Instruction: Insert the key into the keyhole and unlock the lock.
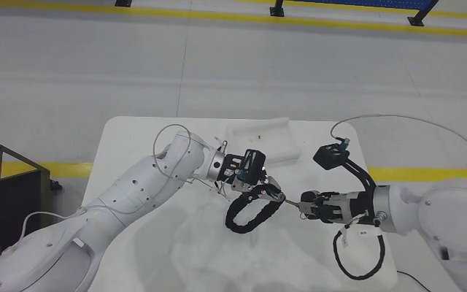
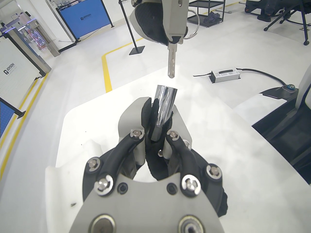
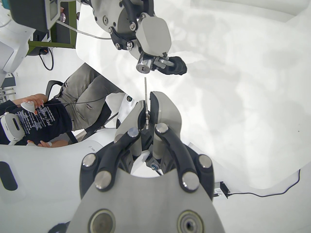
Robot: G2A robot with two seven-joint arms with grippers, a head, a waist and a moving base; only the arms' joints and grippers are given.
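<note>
I see white-shelled arms, grey wrist plates, black linkages, silver screws, black-padded fingers, a looped black cable.

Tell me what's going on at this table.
The left claw is shut on the lock, held by its chrome cylinder, its black cable hanging in a loop. The right claw grips the key, blade aimed at the keyhole. The tip sits just short of it, so the key is not in yet.

The key's head is buried between the right gripper's pads — just the blade sticks out. The lock's base disappears inside the left gripper (its keyhole faces away from that wrist's camera).
</note>
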